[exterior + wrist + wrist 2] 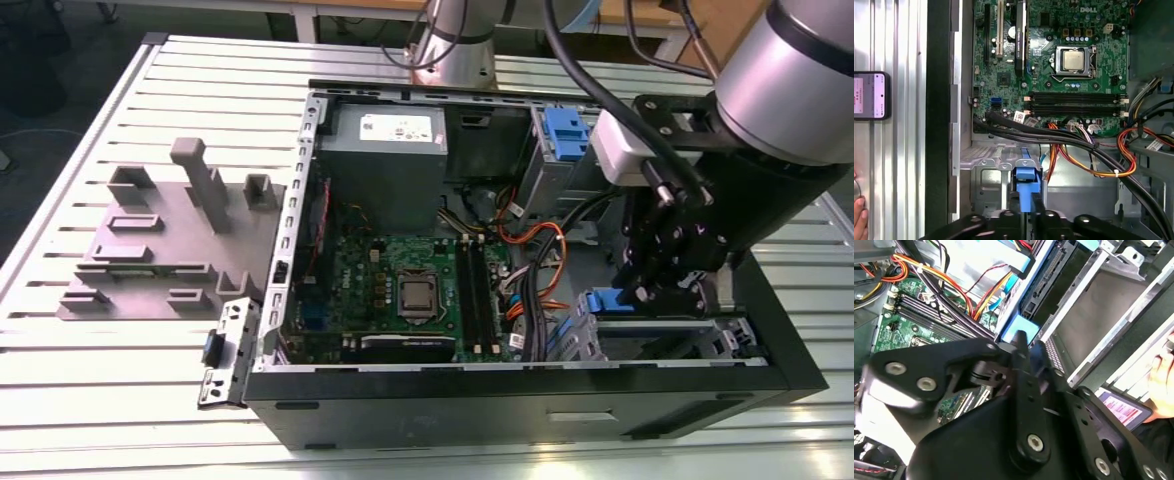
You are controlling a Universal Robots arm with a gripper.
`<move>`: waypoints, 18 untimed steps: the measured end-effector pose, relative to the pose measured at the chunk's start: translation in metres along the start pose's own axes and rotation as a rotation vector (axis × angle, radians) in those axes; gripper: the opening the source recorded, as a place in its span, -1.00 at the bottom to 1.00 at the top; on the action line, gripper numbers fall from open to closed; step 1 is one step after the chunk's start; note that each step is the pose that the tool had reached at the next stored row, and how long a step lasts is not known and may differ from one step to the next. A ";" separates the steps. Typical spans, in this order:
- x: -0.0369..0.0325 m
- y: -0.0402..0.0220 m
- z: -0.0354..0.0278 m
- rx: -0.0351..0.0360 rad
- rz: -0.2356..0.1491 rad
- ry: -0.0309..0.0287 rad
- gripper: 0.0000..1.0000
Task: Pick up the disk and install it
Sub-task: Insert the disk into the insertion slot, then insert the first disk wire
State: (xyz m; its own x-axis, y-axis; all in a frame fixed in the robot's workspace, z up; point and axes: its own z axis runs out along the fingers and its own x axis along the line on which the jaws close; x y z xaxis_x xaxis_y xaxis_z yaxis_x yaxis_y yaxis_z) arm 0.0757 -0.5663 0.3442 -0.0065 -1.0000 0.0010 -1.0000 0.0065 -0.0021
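At drive bay (988,176) mouth — gripper (1026,209) | jaws closing on disk (1026,181) edge | bay wall just beside

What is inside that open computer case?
A green motherboard with its processor, a grey power supply, bundled cables and a blue-tabbed disk at the claw. The arm hides what lies beneath it.

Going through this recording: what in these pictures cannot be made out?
Disk, first wrist view: seen edge-on as a blue strip. The gripper covers its near end, so its label and seating depth are hidden.
Bay, exterior view: the arm covers much of it.
Hand, first wrist view: cut off by the picture's edge.
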 end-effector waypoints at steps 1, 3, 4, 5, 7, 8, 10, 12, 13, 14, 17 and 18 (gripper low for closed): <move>0.0000 0.0000 0.0009 0.0001 0.000 -0.0001 -0.62; 0.0000 0.0000 0.0012 0.0002 0.000 0.0003 -0.74; 0.0000 0.0000 0.0012 0.0001 0.000 0.0004 -0.74; 0.0000 0.0000 0.0012 0.0001 0.000 0.0004 -0.79; 0.0000 0.0000 0.0014 0.0002 0.000 0.0002 -0.79; 0.0000 0.0000 0.0014 0.0002 0.000 0.0003 -0.79; 0.0000 0.0000 0.0015 0.0002 0.000 0.0012 -0.79; 0.0000 0.0000 0.0015 0.0002 0.000 0.0012 -0.79; 0.0000 0.0000 0.0015 0.0002 0.000 0.0012 -0.79; 0.0000 0.0000 0.0016 0.0002 0.000 0.0012 -0.79; 0.0000 0.0000 0.0016 0.0002 0.000 0.0012 -0.79; 0.0000 0.0000 0.0016 0.0002 0.000 0.0013 -0.79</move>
State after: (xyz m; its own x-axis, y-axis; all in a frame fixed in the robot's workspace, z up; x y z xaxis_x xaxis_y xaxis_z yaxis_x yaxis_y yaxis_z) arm 0.0756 -0.5663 0.3426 -0.0065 -1.0000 0.0023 -1.0000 0.0065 -0.0023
